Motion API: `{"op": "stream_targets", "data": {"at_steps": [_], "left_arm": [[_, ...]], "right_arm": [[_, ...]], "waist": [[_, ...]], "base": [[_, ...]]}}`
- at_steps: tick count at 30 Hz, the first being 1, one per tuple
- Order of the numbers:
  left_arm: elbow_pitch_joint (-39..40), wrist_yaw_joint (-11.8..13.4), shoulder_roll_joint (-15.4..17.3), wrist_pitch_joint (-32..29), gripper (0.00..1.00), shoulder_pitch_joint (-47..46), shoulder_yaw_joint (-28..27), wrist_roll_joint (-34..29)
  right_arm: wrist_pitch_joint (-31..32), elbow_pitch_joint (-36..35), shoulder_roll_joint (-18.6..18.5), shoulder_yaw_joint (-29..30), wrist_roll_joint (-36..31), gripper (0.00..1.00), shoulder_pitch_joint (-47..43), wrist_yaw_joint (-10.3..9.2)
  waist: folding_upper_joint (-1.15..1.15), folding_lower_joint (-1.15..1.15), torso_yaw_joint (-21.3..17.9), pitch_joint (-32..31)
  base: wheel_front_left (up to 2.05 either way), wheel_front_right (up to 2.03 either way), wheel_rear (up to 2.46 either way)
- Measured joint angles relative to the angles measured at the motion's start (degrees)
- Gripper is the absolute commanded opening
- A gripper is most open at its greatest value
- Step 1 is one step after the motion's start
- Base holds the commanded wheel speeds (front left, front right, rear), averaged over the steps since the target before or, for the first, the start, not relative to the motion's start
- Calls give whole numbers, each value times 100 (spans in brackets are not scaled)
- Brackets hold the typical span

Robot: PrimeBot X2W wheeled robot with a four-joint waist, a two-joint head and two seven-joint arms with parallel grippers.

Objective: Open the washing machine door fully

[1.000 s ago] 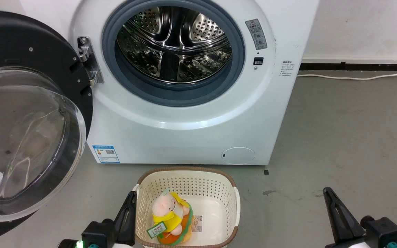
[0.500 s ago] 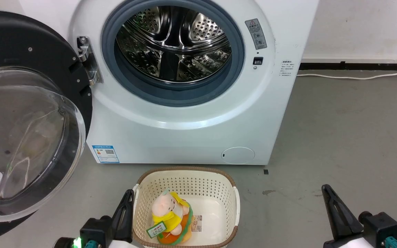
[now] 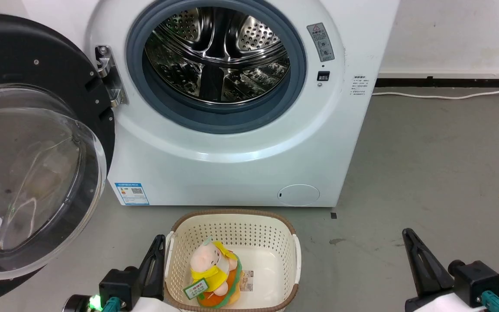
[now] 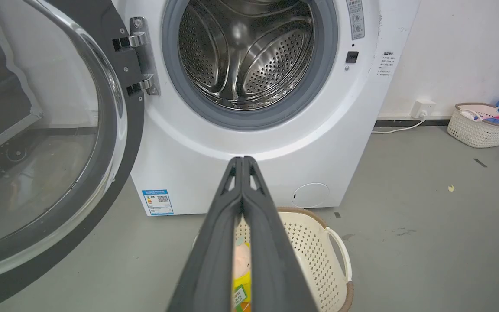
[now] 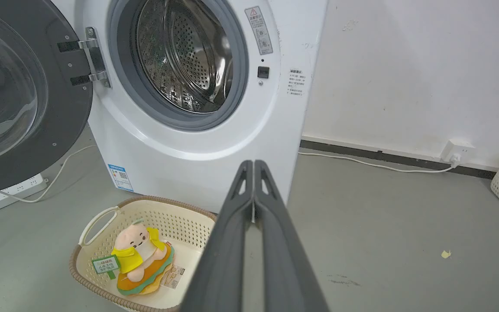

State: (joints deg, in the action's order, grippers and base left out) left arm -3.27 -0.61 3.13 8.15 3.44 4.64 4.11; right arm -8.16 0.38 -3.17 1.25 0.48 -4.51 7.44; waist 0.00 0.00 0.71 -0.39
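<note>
Since one second ago both arms crept slightly forward, and my left gripper, pressed together and empty like my right gripper, is nearer to the washing machine door, which stands swung wide, ahead-left of it.

This looks like a wash room, a plain place for doing laundry. A big white washing machine stands on a bare grey floor by a white wall, its round black washing machine door is open, and a cream basket with a soft toy in it sits in front. A second basket with things in it sits by the wall, and a white cord runs along the floor to a wall plug.
</note>
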Motion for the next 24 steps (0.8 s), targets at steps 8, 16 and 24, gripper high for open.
{"op": "stream_targets", "data": {"at_steps": [8, 16, 24], "left_arm": [[30, 1, -3, -88, 0, -23, -45, -35], [75, 10, -4, -177, 0, -32, -110, -68], [112, 11, -5, -266, 0, -115, -163, -109]], "right_arm": [[98, -2, 0, -11, 0, 0, 29, 0], [192, -4, 0, -24, 0, 0, 43, 0], [260, -5, 0, -41, -1, 0, 87, 0]], "waist": [[0, 0, -8, 4], [0, 0, -16, 9], [0, 0, -25, 14]], "base": [[0, 0, 0], [0, 0, 0], [0, 0, 0]]}}
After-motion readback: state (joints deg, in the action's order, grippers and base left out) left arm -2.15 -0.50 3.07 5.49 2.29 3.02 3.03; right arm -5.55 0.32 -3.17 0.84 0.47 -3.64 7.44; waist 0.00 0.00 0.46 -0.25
